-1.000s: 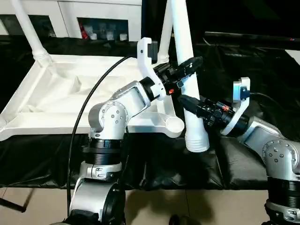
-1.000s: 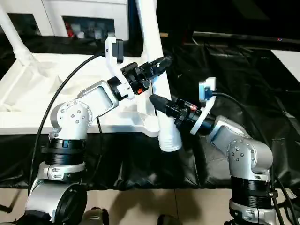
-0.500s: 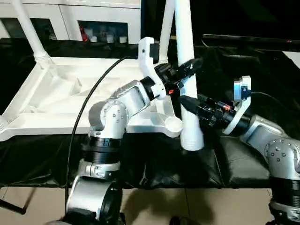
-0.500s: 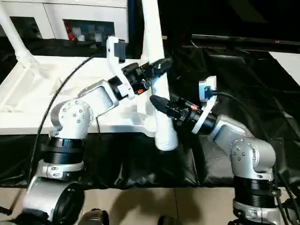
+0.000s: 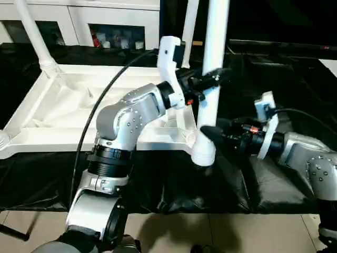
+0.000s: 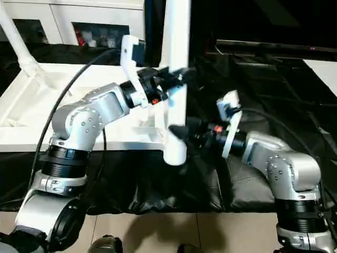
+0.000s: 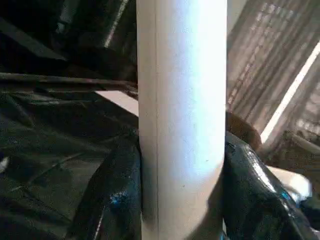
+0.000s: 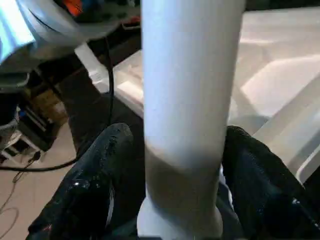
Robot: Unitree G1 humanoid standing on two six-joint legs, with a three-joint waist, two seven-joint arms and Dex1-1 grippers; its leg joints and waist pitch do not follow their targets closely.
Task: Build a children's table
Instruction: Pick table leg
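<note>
**Leg held upright over the near corner socket**

Upside down on black sheeting (image 5: 158,179): the white table top (image 5: 63,113), ribbed underside up. Taken here as the landmark: its near right corner socket (image 5: 194,138).

Directly at that socket, almost vertical: a white tube leg (image 5: 210,89), its wide lower end (image 5: 203,154) just in front of the socket and overlapping it in the head views; seated or merely touching, cannot tell.

Above the socket, clamped on the leg's shaft: the left gripper (image 5: 213,80), both black fingers (image 7: 112,200) pressed flat against the tube's two sides in the left wrist view, about half spread, a firm hold.

Beside the socket, low on the same leg: the right gripper (image 5: 210,133), reaching in from the right. Black fingers (image 8: 95,185) set either side of the tube near its flared end, standing slightly off the tube, a narrow gap visible along each side; spread wider than the leg, loose, no real grip.

Far from the socket, at the top's back left corner: another white leg (image 5: 32,34), already upright. A third leg (image 5: 188,26) behind the held one, rising from the top's back right corner.
</note>
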